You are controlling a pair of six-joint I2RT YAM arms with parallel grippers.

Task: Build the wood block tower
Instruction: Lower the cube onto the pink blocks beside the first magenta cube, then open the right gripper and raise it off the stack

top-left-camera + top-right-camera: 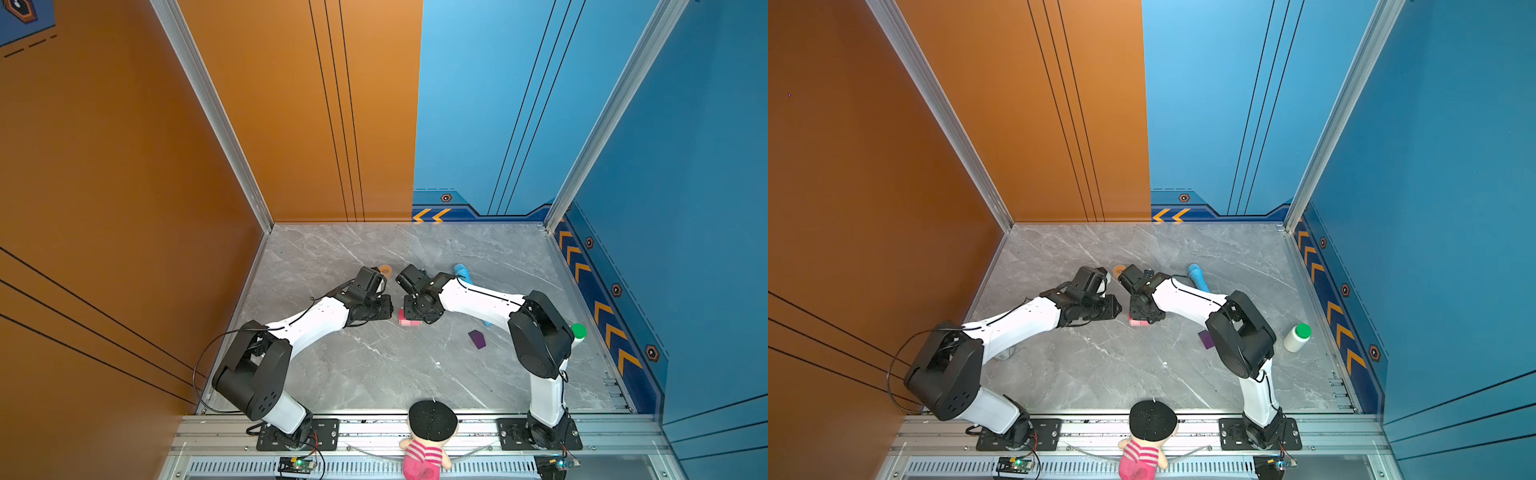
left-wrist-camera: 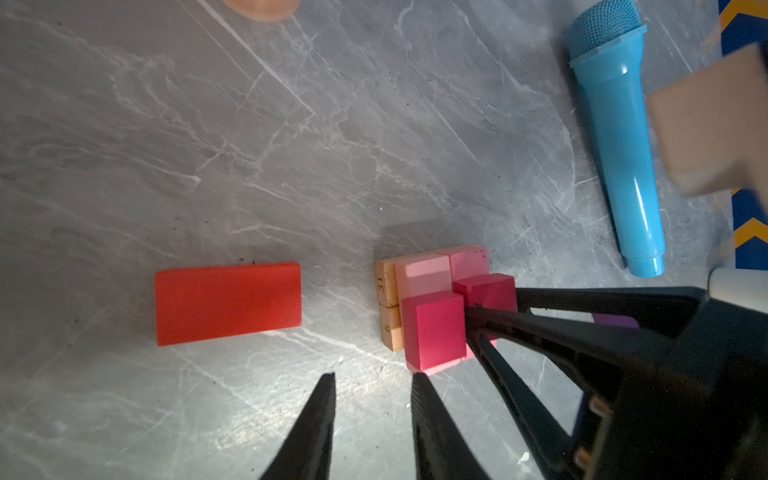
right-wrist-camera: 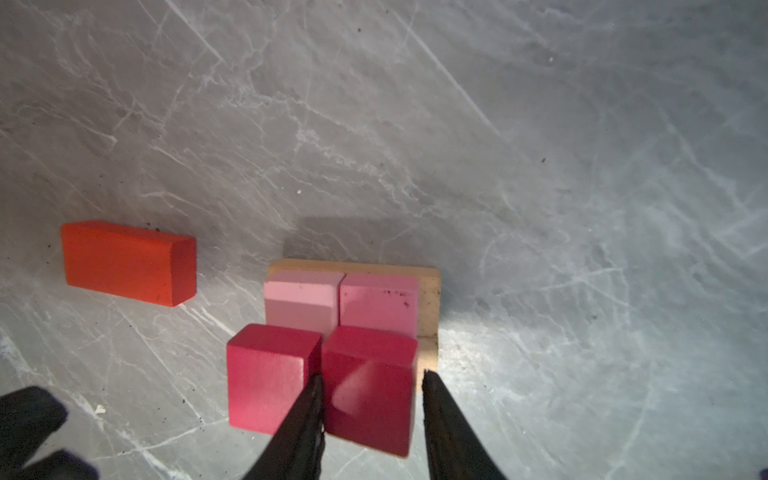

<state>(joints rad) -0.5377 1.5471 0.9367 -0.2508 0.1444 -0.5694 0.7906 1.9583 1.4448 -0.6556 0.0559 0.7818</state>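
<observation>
1. Ahead of my left fingertips and off to one side, the red brick (image 2: 228,303) lies flat on the grey marbled table (image 2: 374,124). It is matte painted wood with softened corners. Ahead to their other side stands the wood block tower (image 1: 409,318). It has bare tan wood with printed numerals at the bottom, pale pink paint above and glossy magenta on top. Past the tower from those fingers lies a smooth blue plastic microphone (image 2: 615,145) with a mesh head.
2. I count one red brick, two tan slabs (image 2: 388,307) side by side, two pale pink bricks (image 3: 301,303) on them and two magenta cubes (image 2: 434,332) on those. One purple house-shaped piece (image 1: 477,338) lies alone beside my right forearm, well apart from both pairs of fingers.
3. My left arm reaches in low with its elbow bent. My left gripper (image 2: 374,376) is released, with nothing between its fingers and its tips just short of the tower. My right arm bends down over the tower. My right gripper (image 3: 372,376) is open around one magenta cube (image 3: 370,399), with one finger wedged between the two cubes and the other just off its outer face.
</observation>
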